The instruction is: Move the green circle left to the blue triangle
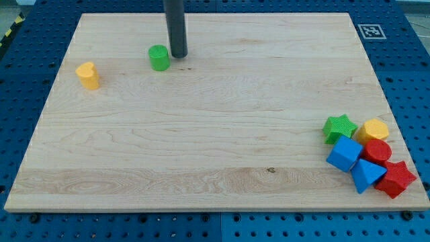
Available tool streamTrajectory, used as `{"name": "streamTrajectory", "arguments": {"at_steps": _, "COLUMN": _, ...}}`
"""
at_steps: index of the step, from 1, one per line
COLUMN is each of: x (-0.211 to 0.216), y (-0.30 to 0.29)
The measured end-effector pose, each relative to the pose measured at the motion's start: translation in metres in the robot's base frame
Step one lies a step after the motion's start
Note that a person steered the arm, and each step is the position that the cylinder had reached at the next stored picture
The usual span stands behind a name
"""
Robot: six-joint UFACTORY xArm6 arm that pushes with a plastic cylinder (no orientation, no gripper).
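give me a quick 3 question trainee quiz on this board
1. True or false: my tip stands at the view's right of the green circle.
2. Which block lies nearest the blue triangle? A) yellow heart B) red star C) green circle
3. Fill in: the green star sits in the cluster at the view's bottom ____.

Key: 1 true. 2 B, the red star; the yellow heart sits far off at the view's left. 3 right.
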State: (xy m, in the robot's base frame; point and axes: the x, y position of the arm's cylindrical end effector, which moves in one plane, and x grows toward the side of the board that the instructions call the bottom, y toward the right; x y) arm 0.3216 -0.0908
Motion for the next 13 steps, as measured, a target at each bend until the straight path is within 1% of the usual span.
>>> {"name": "streamTrajectory", "arguments": {"at_steps": 1, "x": -0.026, "y": -0.054}}
{"name": "streamTrajectory", "arguments": {"at_steps": 2, "x": -0.032, "y": -0.064}}
{"name": "streamTrajectory", "arguments": {"at_steps": 3, "x": 0.004, "y": -0.056}}
{"name": "streamTrajectory", "arguments": {"at_steps": 4, "x": 0.012, "y": -0.05}}
{"name": "streamTrajectory", "arguments": {"at_steps": 5, "x": 0.034, "y": -0.022}}
{"name": "streamTrajectory", "arguments": {"at_steps": 6, "x": 0.051, "y": -0.012}}
{"name": "streamTrajectory", "arguments": {"at_steps": 7, "x": 0.07, "y": -0.021}}
{"name": "streamTrajectory", "arguments": {"at_steps": 8, "x": 0.074, "y": -0.015}}
{"name": "streamTrajectory", "arguments": {"at_steps": 9, "x": 0.089, "y": 0.003}}
{"name": "streamTrajectory", "arguments": {"at_steps": 11, "x": 0.092, "y": 0.006}}
{"name": "streamTrajectory", "arguments": {"at_steps": 12, "x": 0.11, "y": 0.007}}
{"name": "streamTrajectory", "arguments": {"at_steps": 13, "x": 0.136, "y": 0.008}}
